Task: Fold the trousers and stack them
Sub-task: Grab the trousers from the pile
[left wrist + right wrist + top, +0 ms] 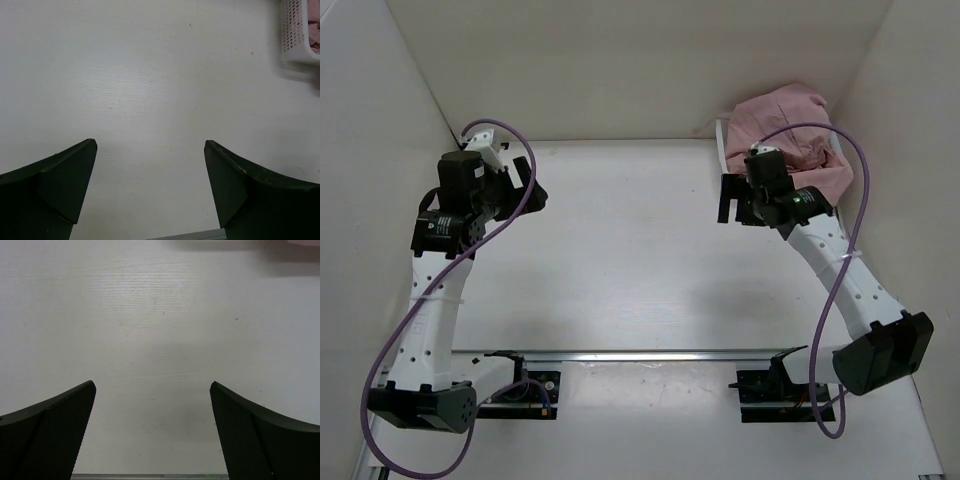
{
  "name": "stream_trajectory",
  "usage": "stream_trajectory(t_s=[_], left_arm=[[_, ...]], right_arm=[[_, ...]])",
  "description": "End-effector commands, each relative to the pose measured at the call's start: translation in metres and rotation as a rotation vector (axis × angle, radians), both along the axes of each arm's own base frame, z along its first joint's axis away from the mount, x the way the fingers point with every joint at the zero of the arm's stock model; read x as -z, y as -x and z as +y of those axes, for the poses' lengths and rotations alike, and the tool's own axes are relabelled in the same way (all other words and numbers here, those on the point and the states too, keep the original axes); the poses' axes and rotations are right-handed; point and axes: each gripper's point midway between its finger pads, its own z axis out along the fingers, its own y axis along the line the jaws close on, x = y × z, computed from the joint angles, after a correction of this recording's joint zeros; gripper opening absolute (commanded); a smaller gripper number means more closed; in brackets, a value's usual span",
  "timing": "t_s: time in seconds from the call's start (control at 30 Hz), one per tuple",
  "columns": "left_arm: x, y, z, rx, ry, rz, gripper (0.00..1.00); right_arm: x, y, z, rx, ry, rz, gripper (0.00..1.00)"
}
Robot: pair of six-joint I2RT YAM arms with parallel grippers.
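The dusty-pink trousers (788,128) lie in a crumpled heap in the white mesh basket (722,142) at the back right corner of the table. A sliver of pink (315,36) shows inside the basket (292,30) in the left wrist view. My left gripper (532,186) is open and empty over the back left of the table, far from the trousers; its wrist view (150,144) shows only bare table between the fingers. My right gripper (732,210) is open and empty just left of and in front of the basket, over bare table (152,385).
White walls enclose the table on the left, back and right. A metal rail (650,354) runs across the near edge between the arm bases. Purple cables (850,250) loop off both arms. The white tabletop (630,240) lies between the grippers.
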Motion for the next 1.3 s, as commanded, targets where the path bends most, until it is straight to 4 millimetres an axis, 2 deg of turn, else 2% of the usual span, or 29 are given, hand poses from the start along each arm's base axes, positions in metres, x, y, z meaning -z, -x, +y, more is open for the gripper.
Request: stream_trajectory(t_s=[0.0, 0.2, 0.37, 0.43, 0.47, 0.5, 0.53, 0.57, 0.6, 0.63, 0.7, 0.73, 0.8, 0.83, 0.87, 0.9, 0.93, 1.0, 1.03, 1.07, 1.1, 1.13, 1.17, 1.2, 1.27], left_arm=[[0.009, -0.004, -0.006, 0.043, -0.004, 0.028, 1.00], [0.016, -0.005, -0.010, 0.062, 0.006, 0.056, 1.00], [0.017, -0.009, 0.006, -0.023, -0.037, 0.054, 1.00], [0.018, -0.009, 0.009, -0.042, -0.057, 0.052, 1.00], [0.020, -0.008, 0.010, -0.050, -0.064, 0.063, 1.00], [0.015, -0.008, 0.010, -0.050, -0.062, 0.052, 1.00], [0.015, -0.008, 0.008, -0.036, -0.070, 0.051, 1.00], [0.011, -0.008, 0.008, -0.036, -0.069, 0.040, 1.00], [0.011, -0.008, 0.008, -0.036, -0.069, 0.040, 1.00], [0.011, -0.009, 0.010, -0.045, -0.074, 0.039, 1.00], [0.008, -0.009, 0.012, -0.056, -0.080, 0.030, 1.00], [0.007, -0.009, 0.012, -0.056, -0.080, 0.030, 1.00], [0.005, -0.012, 0.012, -0.054, -0.098, 0.024, 1.00], [0.005, -0.012, 0.012, -0.054, -0.098, 0.024, 1.00], [0.002, -0.012, 0.011, -0.049, -0.111, 0.013, 1.00], [-0.003, -0.013, 0.013, -0.058, -0.115, 0.002, 1.00], [-0.003, -0.013, 0.013, -0.058, -0.115, 0.002, 1.00], [-0.007, -0.013, 0.017, -0.081, -0.142, -0.011, 1.00], [-0.009, -0.015, 0.017, -0.082, -0.140, -0.023, 1.00], [-0.006, -0.018, 0.019, -0.093, -0.149, -0.013, 1.00], [-0.006, -0.018, 0.019, -0.093, -0.149, -0.013, 1.00], [-0.006, -0.021, 0.019, -0.092, -0.150, -0.009, 1.00], [0.000, -0.025, 0.018, -0.091, -0.153, 0.009, 1.00], [0.000, -0.027, 0.013, -0.077, -0.140, 0.011, 1.00], [0.002, -0.032, 0.012, -0.077, -0.141, 0.016, 1.00]], right_arm=[[-0.009, 0.000, -0.019, 0.072, 0.014, -0.056, 1.00], [-0.025, 0.008, -0.054, 0.176, 0.032, -0.121, 1.00], [-0.047, 0.015, -0.104, 0.316, 0.079, -0.197, 1.00], [-0.053, 0.008, -0.123, 0.361, 0.060, -0.224, 1.00], [-0.049, 0.002, -0.122, 0.334, 0.027, -0.209, 1.00], [-0.060, -0.008, -0.137, 0.375, -0.002, -0.243, 1.00], [-0.049, -0.021, -0.143, 0.379, -0.021, -0.196, 1.00], [-0.048, -0.031, -0.147, 0.379, -0.048, -0.183, 1.00], [-0.065, -0.043, -0.160, 0.411, -0.077, -0.210, 1.00], [-0.049, -0.062, -0.163, 0.431, -0.116, -0.151, 1.00], [-0.051, -0.083, -0.167, 0.444, -0.143, -0.141, 1.00], [-0.054, -0.107, -0.170, 0.444, -0.143, -0.147, 1.00], [-0.053, -0.129, -0.176, 0.447, -0.148, -0.141, 1.00], [-0.028, -0.142, -0.178, 0.452, -0.143, -0.067, 1.00], [-0.046, -0.156, -0.182, 0.472, -0.152, -0.110, 1.00], [-0.043, -0.164, -0.188, 0.481, -0.151, -0.107, 1.00], [-0.025, -0.180, -0.188, 0.463, -0.180, -0.071, 1.00], [-0.023, -0.197, -0.188, 0.451, -0.192, -0.083, 1.00], [-0.022, -0.215, -0.192, 0.449, -0.193, -0.100, 1.00], [-0.018, -0.222, -0.196, 0.451, -0.199, -0.097, 1.00], [0.004, -0.235, -0.197, 0.448, -0.205, -0.065, 1.00], [0.007, -0.242, -0.196, 0.438, -0.214, -0.063, 0.98], [-0.004, -0.252, -0.195, 0.433, -0.235, -0.100, 0.97], [0.016, -0.263, -0.196, 0.445, -0.244, -0.075, 0.95], [0.024, -0.273, -0.194, 0.439, -0.267, -0.075, 0.91]])
